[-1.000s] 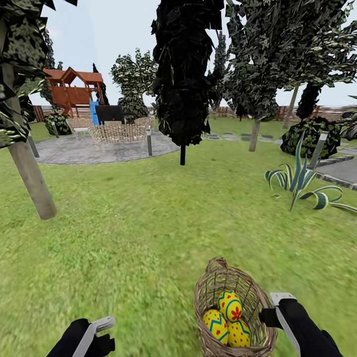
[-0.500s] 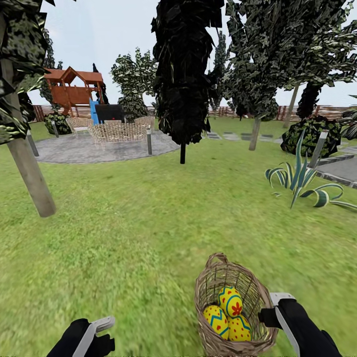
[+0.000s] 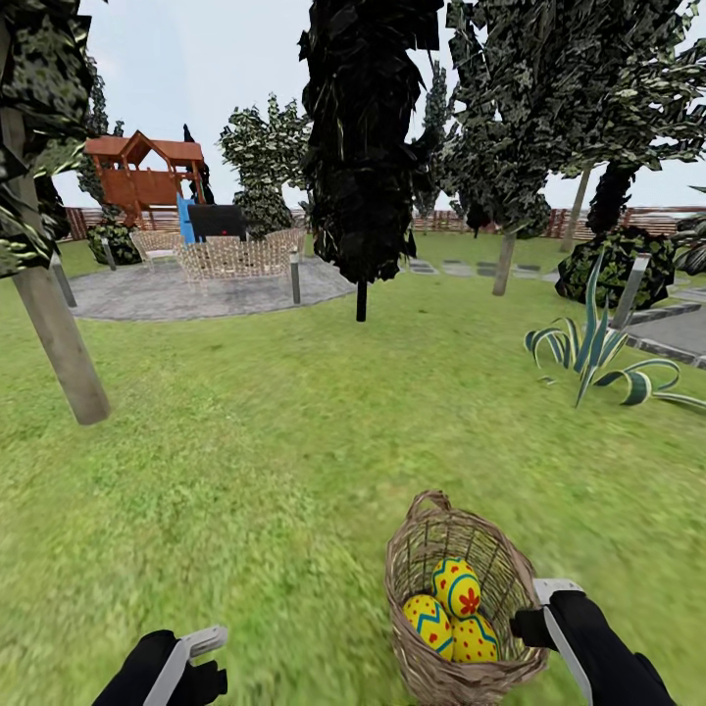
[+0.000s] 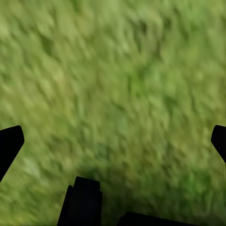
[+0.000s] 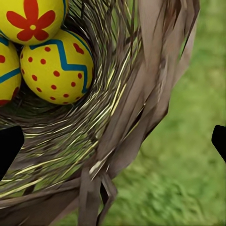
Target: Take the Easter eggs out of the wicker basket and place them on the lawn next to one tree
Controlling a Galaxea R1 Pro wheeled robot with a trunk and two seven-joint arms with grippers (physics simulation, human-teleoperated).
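We find three yellow painted eggs point(image 3: 451, 610) inside the brown wicker basket point(image 3: 417, 559) on the near lawn point(image 3: 245, 441); our right gripper point(image 5: 113, 141), open and empty, should clear the rim before descending.

Both arms end in matte black, rounded housings with no visible cables, screws or markings. On the left claw point(image 3: 201, 655), at about seven o'clock in the head view, a pale grey, flat bar with a rounded tip runs along the black casing. The right claw point(image 3: 551, 606), near five o'clock, carries a matching light grey strip. In the wrist views the fingertips point(image 4: 10, 143) appear as plain black, blunt wedges.
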